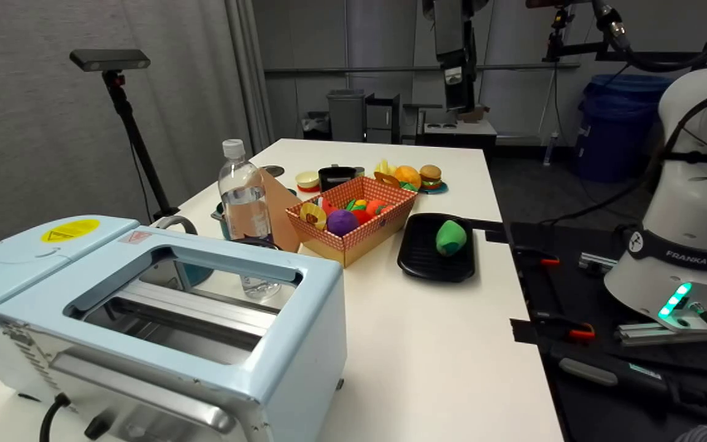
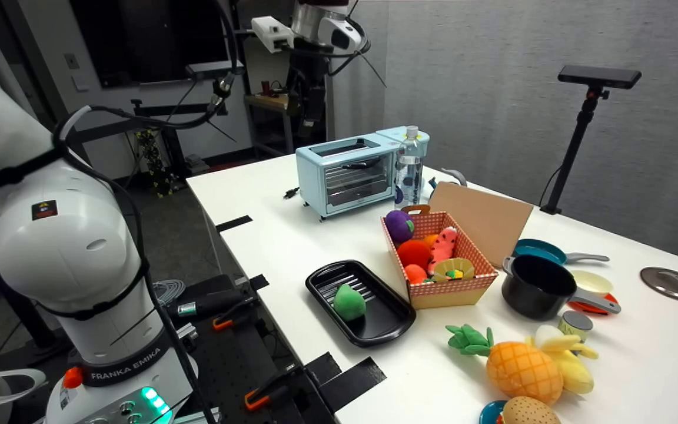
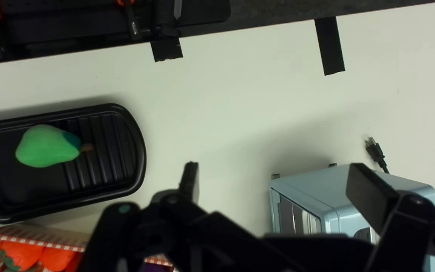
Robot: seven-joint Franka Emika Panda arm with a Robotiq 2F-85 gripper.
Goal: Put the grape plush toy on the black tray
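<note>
White tabletop [image 3: 240, 98], free between black tray's rim [image 3: 141, 158] and toaster oven [image 3: 317, 188].

The arm [image 2: 50, 241], left in an exterior view, is smooth and white, round-jointed, with pale grey ovals [image 2: 96, 244] and a dark sticker [image 2: 44, 209]. Black straps [image 2: 8, 175] circle it, and a black cable [image 2: 140, 241] runs down it. Lower left, I can read FRANKA EMIKA on a black collar [image 2: 127, 366], an orange-red knob [image 2: 72, 377] beside it and green lights [image 2: 155, 401] below. Low in the wrist view, the claw [image 3: 281, 188] is black and angular, a teal dot [image 3: 124, 208] on one knuckle.
</note>
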